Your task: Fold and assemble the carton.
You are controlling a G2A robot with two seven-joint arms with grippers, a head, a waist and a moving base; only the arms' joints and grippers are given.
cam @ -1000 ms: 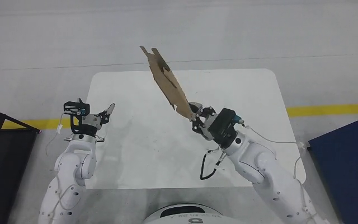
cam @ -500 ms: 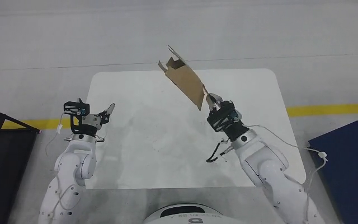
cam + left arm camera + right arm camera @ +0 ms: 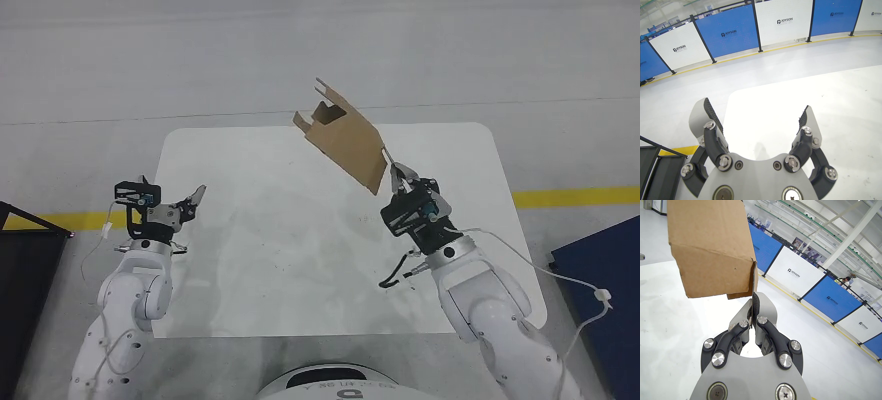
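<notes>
A partly opened-out brown carton [image 3: 345, 145] is held up in the air over the far middle part of the white table [image 3: 270, 260], slanting away toward the far edge. My right gripper [image 3: 393, 178] is shut on its near corner. In the right wrist view the carton [image 3: 710, 247] rises from the right gripper [image 3: 754, 306], whose fingers pinch one cardboard panel edge. My left gripper [image 3: 180, 203] sits at the table's left edge, open and holding nothing; the left wrist view shows the left gripper [image 3: 756, 109] with jaws wide apart over the bare table corner.
A black frame [image 3: 25, 250] stands off the table's left side and a dark blue object [image 3: 600, 290] off its right side. A yellow floor line [image 3: 575, 196] runs behind the table. Blue and white fence panels [image 3: 734, 36] stand around the area.
My right arm has swung the carton to the right and farther back over the table, turning it so more of its broad face shows. The left arm has kept still.
</notes>
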